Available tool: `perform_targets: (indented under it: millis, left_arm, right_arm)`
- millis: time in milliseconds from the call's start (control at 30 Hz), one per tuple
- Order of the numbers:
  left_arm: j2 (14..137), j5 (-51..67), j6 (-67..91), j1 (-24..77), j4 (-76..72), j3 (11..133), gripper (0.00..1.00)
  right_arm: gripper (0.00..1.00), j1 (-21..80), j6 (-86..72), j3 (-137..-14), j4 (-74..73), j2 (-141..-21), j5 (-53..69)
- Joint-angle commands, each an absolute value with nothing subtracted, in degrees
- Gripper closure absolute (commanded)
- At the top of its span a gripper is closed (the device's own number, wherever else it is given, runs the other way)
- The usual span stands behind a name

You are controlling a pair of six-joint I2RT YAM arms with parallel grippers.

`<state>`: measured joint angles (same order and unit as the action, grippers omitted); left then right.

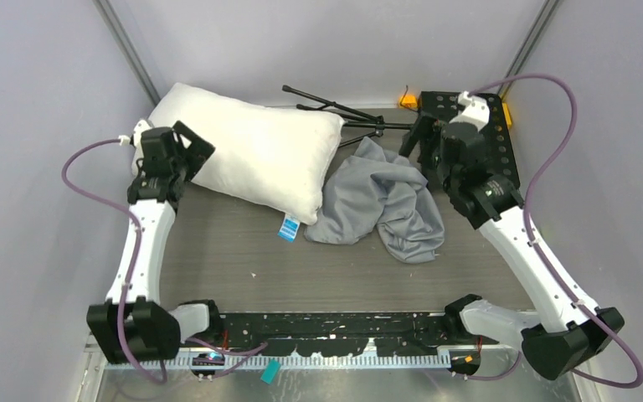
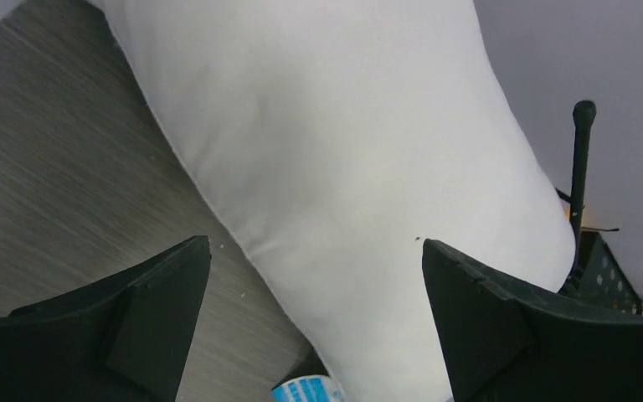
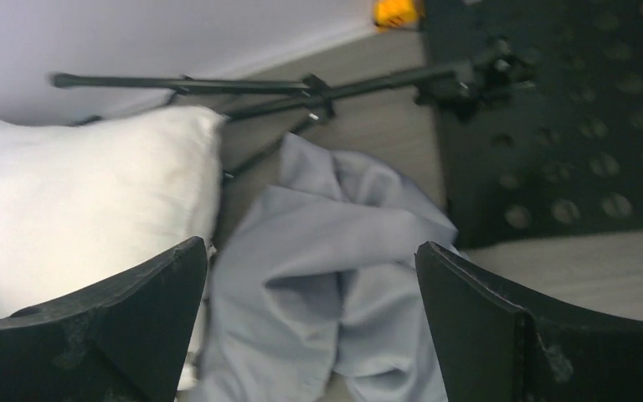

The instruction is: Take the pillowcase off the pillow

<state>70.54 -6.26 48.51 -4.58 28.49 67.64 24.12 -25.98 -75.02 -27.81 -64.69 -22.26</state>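
- The large plump white stuffed pillow lies bare on the grey wood-grain table. The thin blue-grey fabric pillowcase sits in a crumpled heap just to the right of the pillow, touching its right short end.
- Judged from this layout, the removal itself looks done: no part of the case wraps the pillow, and what is left is the finish.
- The left gripper hovers over the pillow's left end with its fingers spread wide and nothing between them.
- The right gripper hangs above the heap on the side away from the pillow, also spread wide and empty.
- The next move probably calls for little: both arms drawing clear of the pillow without snagging cloth. If a clean gap is wanted, a pinch on a raised fold could drag the case further from the pillow.
- The pillow's long axis runs diagonally, from far-left to near-right. Its small blue-and-white tag marks the near-right corner, pointing toward the arm bases.
- The case shows no clear axis or opening, only bunched folds, stretched slightly from the pillow's far side to its near side.
- A thin black folded tripod lies beyond the pillow's far-right corner.
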Motion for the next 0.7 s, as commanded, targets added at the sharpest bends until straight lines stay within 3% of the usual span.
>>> perform_targets:
  millis: [0, 233, 400, 667]
  left_arm:
    - [59.17, -11.27, 36.27, -4.57, 20.41, 59.49, 0.0]
    - [44.35, -20.04, 29.55, -2.19, 5.17, 38.51, 0.07]
    - [45.82, -26.18, 21.84, 4.89, -4.51, 31.48, 0.04]
    - [53.28, -26.64, 9.01, 8.7, -23.49, 21.28, 0.0]
  right_arm:
    - [0.0, 22.04, -25.79, -63.66, -22.97, -58.62, -32.53]
    - [0.0, 13.93, -26.53, -47.18, -14.94, -51.53, -30.0]
    - [0.0, 11.57, -20.91, -38.9, -6.02, -47.79, -24.98]
    - [0.02, 10.99, -13.0, -20.33, 26.82, -50.97, -27.28]
